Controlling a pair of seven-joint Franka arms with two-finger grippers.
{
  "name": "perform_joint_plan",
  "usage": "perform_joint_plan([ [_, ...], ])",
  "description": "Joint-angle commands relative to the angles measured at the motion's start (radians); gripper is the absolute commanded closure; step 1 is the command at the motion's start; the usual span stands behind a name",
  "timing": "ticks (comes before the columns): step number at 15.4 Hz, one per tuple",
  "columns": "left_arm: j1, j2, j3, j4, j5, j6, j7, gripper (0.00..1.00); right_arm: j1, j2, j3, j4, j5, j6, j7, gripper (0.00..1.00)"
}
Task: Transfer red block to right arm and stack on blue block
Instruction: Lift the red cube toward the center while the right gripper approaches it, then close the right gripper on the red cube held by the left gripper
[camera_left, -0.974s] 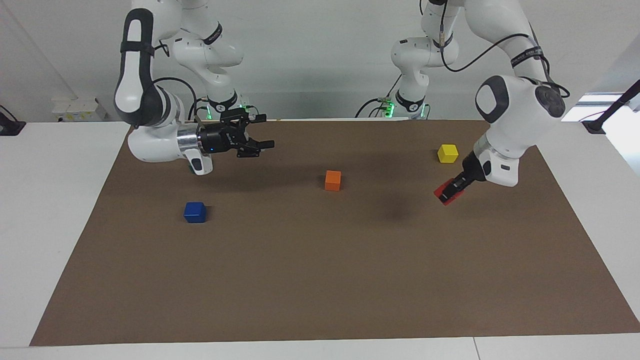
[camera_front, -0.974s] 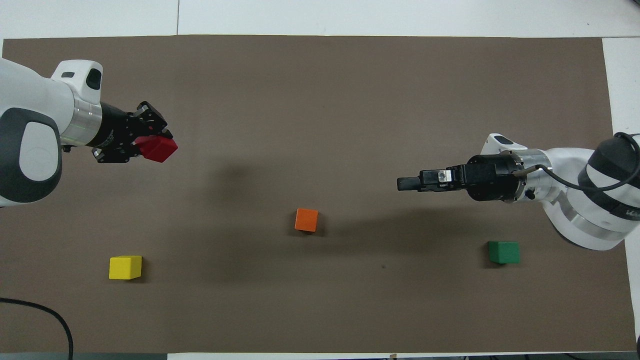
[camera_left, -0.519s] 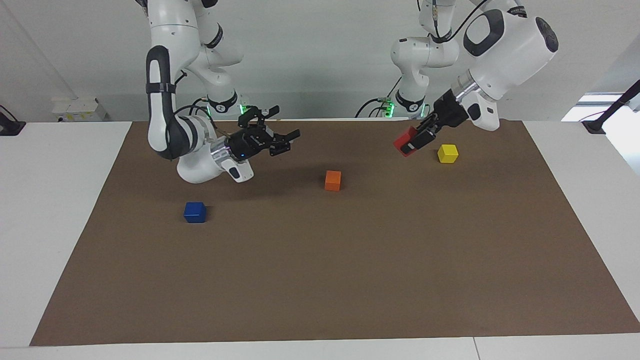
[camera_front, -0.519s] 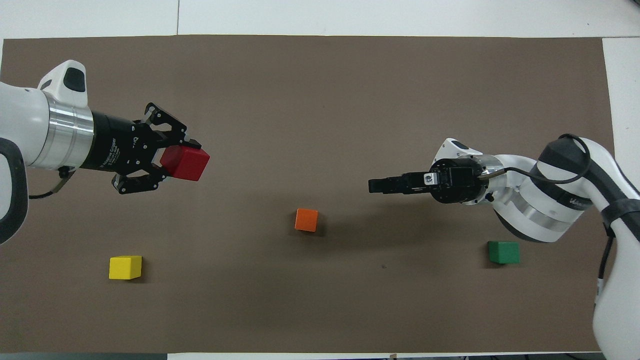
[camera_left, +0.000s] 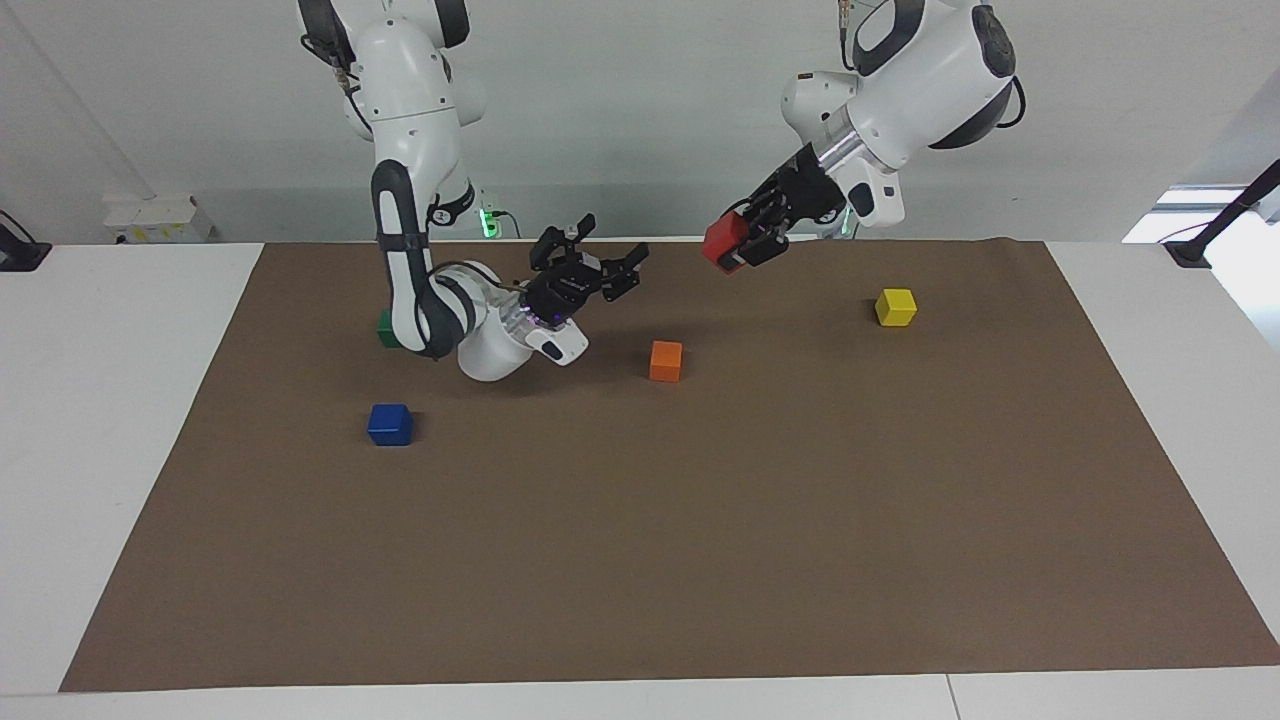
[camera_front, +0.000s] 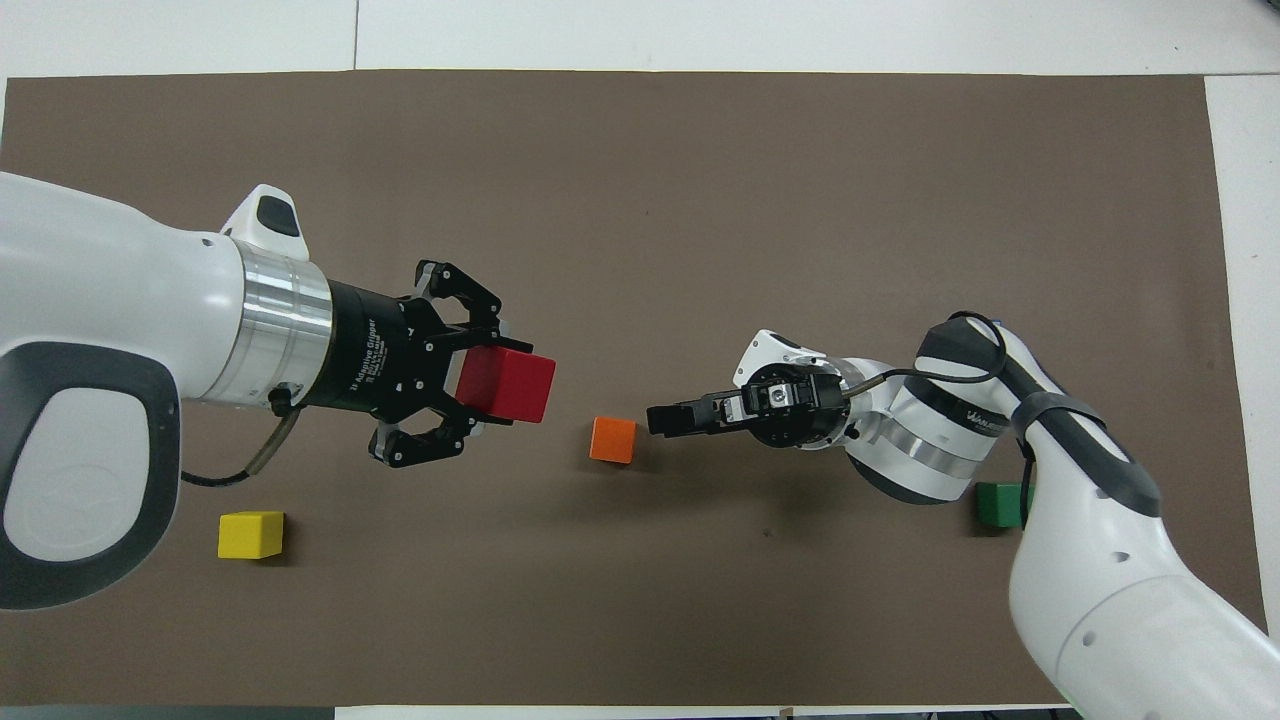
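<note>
Holding the red block (camera_left: 722, 241) aloft, the left tool (camera_left: 745, 243) is clamped on it, raised over the worktop (camera_left: 700, 520) w/ the right tool (camera_left: 600, 268) spread wide nearby. Block looks light, rigid, smooth; right tool should pinch its free flat faces. Blue block (camera_left: 390, 424) sits toward the right arm's end.

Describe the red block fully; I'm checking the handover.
The red block is a small, bright red cube with plain matte faces and crisp edges. It is off the table, clamped between the fingers of the left end effector, tilted, with only its end sticking out past the fingertips. It hangs above the brown mat. Nothing else touches it.
</note>
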Motion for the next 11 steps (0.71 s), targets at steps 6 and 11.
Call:
perform_joint_plan([
  [6, -0.015, -0.048, -0.058, -0.047, -0.020, 0.090, -0.312, 1.00, 0.065, 0.050, -0.001, 0.064, 0.040, 0.064, -0.064, 0.00],
  [11, -0.014, -0.114, -0.107, -0.174, -0.015, 0.176, -0.320, 1.00, 0.107, 0.053, 0.001, 0.084, 0.106, 0.104, -0.072, 0.00],
])
